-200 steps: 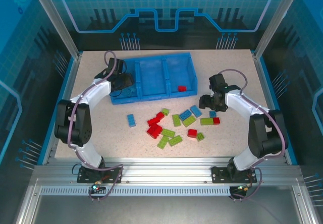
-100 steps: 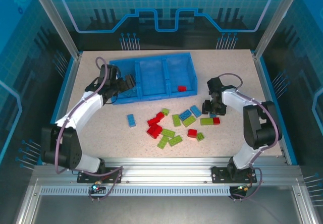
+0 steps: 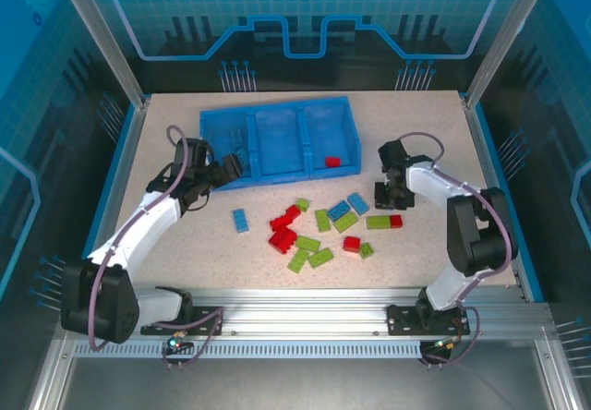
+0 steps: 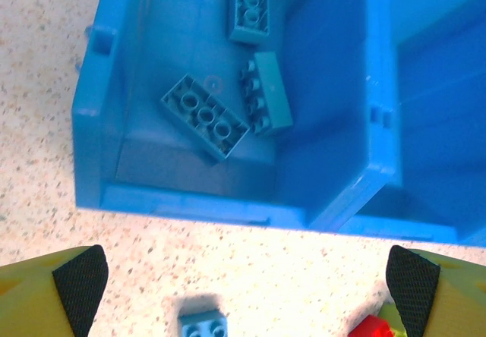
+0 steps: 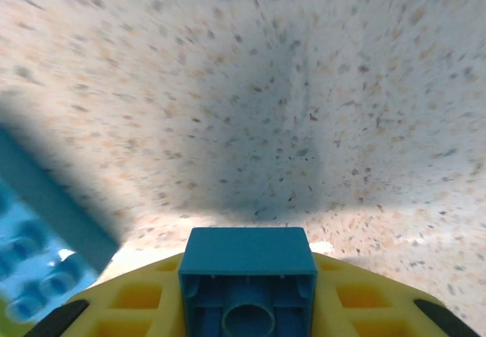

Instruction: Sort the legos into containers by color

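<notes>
Left claw (image 4: 247, 276), jaws now spread wide, has backed off the bright-blue plastic tray (image 4: 190, 204), leaving three light-blue studded bricks (image 4: 205, 115) in its left compartment; right claw (image 3: 389, 194) has closed on a small light-blue plastic brick (image 5: 248, 276) at the speckled table (image 5: 319, 86), likely bound there next

Bare table (image 3: 420, 119) lies open at its far right corner and along its near edge. The tray (image 3: 277, 177) walls block the far middle. Scattered legos (image 3: 319, 230) crowd the centre, with seemingly narrow gaps between them. The left arm (image 3: 138, 233) crosses the left side.
</notes>
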